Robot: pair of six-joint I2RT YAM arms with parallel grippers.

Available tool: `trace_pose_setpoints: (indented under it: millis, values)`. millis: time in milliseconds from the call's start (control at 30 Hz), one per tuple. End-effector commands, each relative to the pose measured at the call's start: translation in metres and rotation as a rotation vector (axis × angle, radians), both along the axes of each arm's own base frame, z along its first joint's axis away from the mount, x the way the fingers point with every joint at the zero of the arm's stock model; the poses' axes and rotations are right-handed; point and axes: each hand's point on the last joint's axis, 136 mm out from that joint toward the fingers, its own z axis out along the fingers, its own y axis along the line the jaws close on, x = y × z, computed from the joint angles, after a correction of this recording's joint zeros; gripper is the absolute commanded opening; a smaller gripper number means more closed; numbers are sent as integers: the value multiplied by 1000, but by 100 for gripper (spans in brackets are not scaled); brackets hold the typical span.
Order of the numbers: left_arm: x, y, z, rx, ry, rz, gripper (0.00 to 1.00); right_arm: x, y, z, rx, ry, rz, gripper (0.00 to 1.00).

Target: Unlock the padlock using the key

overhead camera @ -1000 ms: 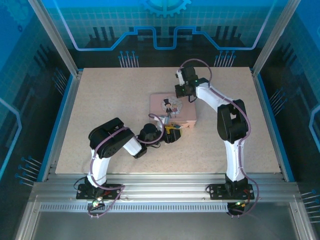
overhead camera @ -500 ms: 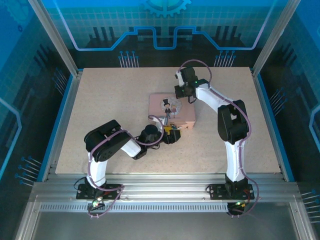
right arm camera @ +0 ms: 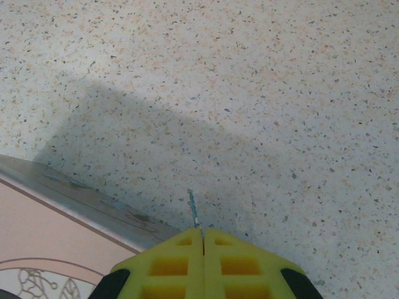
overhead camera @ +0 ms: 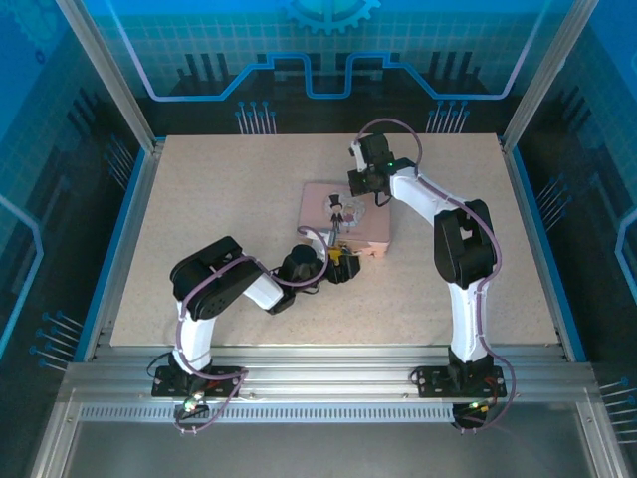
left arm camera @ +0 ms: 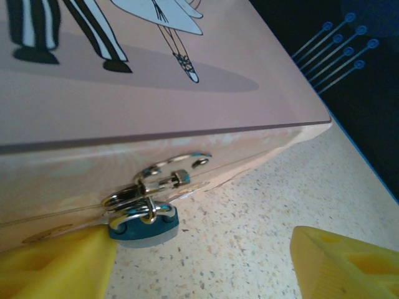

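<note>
Left wrist: tiny blue-grey padlock

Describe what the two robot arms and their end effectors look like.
The left arm and right arm have white links, bulky black joints and looping purplish-grey cables. The left end effector and right end effector carry blocky yellow fingers with rectangular hollows.
</note>
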Motion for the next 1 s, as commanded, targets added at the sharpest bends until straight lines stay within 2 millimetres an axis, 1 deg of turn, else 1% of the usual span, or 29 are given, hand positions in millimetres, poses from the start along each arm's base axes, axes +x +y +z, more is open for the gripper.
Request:
trace_pose_setpoints:
  millis: [0, 67, 100, 233, 500, 667, 800, 967]
  values:
    - [0, -17, 42, -153, -103, -119, 69, -40, 20, -15, -7, 123, 92, 0]
    - [0, -14, 44, -169, -102, -127, 60, -40, 20, -14, -10, 120, 92, 0]
    - [0, -14, 43, -166, -101, -127, 57, -40, 20, -13, -9, 120, 93, 0]
    - [-1, -15, 42, -160, -92, -137, 54, -40, 20, -12, -5, 121, 89, 0]
    - [-4, -24, 39, -219, -75, -155, 54, -41, 20, -12, -4, 122, 88, 0]
    - [-4, -34, 29, -182, -59, -137, 63, -42, 23, -13, -4, 123, 92, 0]
    - [1, -33, 26, -185, -50, -105, 63, -43, 22, -14, -5, 123, 90, 0]
    - [4, -27, 14, -160, -7, -65, 60, -44, 22, -11, -1, 117, 92, 0]
